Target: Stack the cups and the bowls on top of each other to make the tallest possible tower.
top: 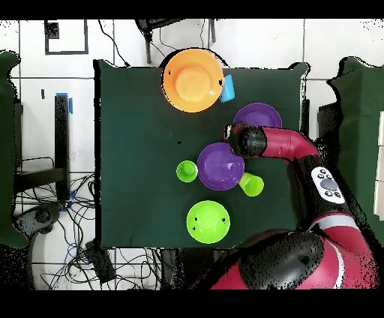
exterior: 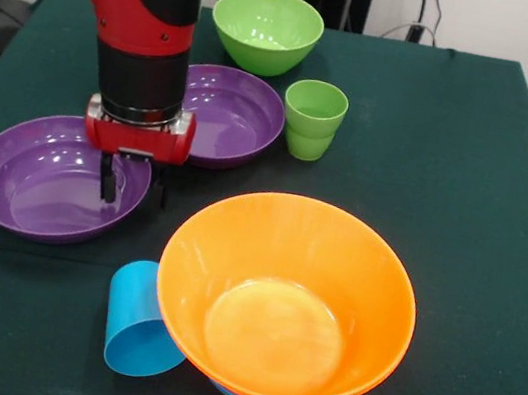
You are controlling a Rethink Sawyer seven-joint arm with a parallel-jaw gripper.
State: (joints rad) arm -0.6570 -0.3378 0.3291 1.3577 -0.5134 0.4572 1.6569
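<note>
A: Nearest the camera sits the big orange bowl (exterior: 286, 299), with a blue rim peeking out beneath it and the sky-blue cup (exterior: 136, 320) lying on its side, touching its edge. Is that the tower?

B: What there is of it, and it sits well forward of the fingers. The gripper (exterior: 131, 180) hangs low at the near purple bowl (exterior: 44, 178); one finger (exterior: 108, 180) dips over that bowl's rim, the other hangs just outside it. The jaws stand apart, holding nothing.

A: So which step is this?

B: Probably grasping that purple bowl by its rim. The second purple bowl (exterior: 231, 114), the green bowl (exterior: 267, 29) and the ridged green cup (exterior: 313, 118) wait behind the fingers.

A: And next?

B: Closing on the rim, then lifting without tilting toward the orange bowl.
</note>
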